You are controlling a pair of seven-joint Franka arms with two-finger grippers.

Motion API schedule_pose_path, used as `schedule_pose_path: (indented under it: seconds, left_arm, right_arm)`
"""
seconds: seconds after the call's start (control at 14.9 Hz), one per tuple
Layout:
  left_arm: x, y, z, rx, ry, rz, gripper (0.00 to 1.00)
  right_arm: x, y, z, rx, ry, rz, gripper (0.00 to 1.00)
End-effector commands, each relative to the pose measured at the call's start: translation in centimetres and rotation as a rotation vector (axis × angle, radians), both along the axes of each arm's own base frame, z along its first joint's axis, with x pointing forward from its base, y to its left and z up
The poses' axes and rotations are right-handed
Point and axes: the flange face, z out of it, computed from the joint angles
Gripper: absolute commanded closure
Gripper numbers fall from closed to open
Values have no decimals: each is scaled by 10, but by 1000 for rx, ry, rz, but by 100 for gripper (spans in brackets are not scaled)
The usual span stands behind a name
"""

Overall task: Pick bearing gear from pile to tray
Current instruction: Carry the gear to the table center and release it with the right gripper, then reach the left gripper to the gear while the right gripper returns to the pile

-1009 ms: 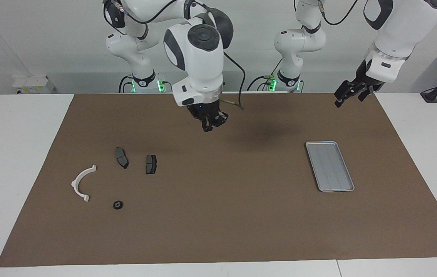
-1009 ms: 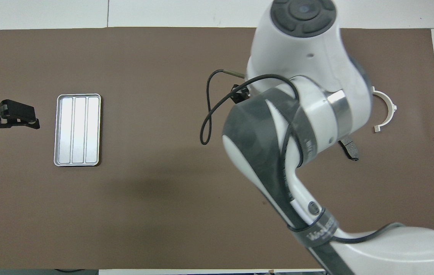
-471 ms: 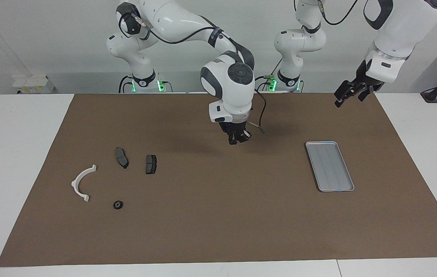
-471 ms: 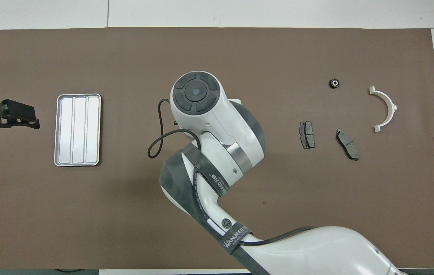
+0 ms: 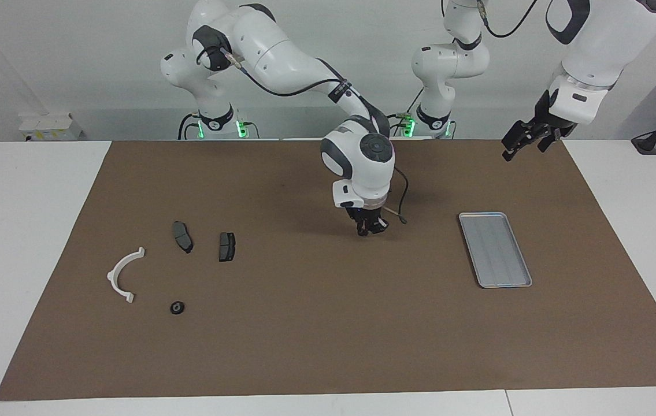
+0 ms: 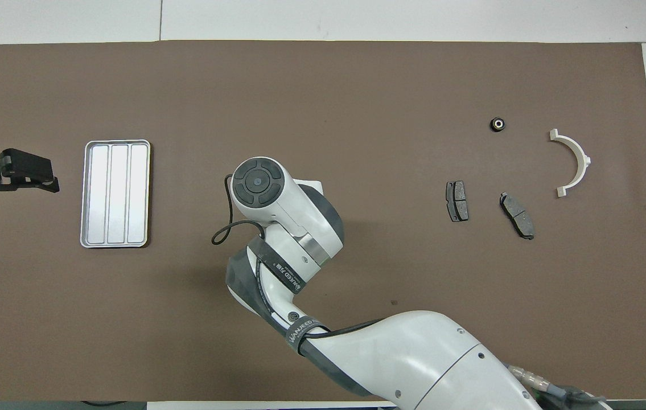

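We held our clenched right hand (image 5: 371,229) low over the brown mat (image 5: 328,346), between the flat silver tray (image 5: 495,249) and the grey brake pads (image 5: 226,247); our left hand (image 5: 526,140) waited released.

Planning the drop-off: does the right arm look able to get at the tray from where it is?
Probably yes. The right gripper, shut, hangs over bare mat between the parts and the tray; nothing lies between. The left gripper waits off beyond the tray.

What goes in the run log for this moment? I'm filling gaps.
right gripper: shut, over mat between pile and tray | held part: cannot tell | left gripper: open, waiting | gear: in pile
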Motion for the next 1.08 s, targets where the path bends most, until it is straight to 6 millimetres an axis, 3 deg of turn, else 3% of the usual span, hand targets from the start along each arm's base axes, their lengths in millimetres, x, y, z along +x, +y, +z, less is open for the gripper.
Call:
schedule_pose_path:
  seconds: [0.0,0.2,0.27,0.4,0.54,0.67,0.81,1.01]
  left_arm:
    - [-7,2,2,-9,9,2,0]
    - [-7,2,2,-9,9,2,0]
    - [-7,2,2,-9,9,2,0]
    - [-7,2,2,-9,9,2,0]
    - [-7,2,2,-9,9,2,0]
    - [-7,2,2,-9,9,2,0]
    - [-7,2,2,-9,9,2,0]
    - [-7,2,2,-9,9,2,0]
  right_arm:
    - [-2,1,-6,-16,-25,-10,100]
    - [-5,1,-9,-18,-25,-7,100]
    - [-4,0,-9,-18,-23,-9,83]
    - [-3,-2,-8,-26,-19,-11,0]
    - [-1,-6,-4,-60,-9,-4,0]
    - [14,-19,20,-75,3,-26,0]
    - [40,-38,61,-72,-7,-51,0]
    - [69,-105,132,-48,-3,77,0]
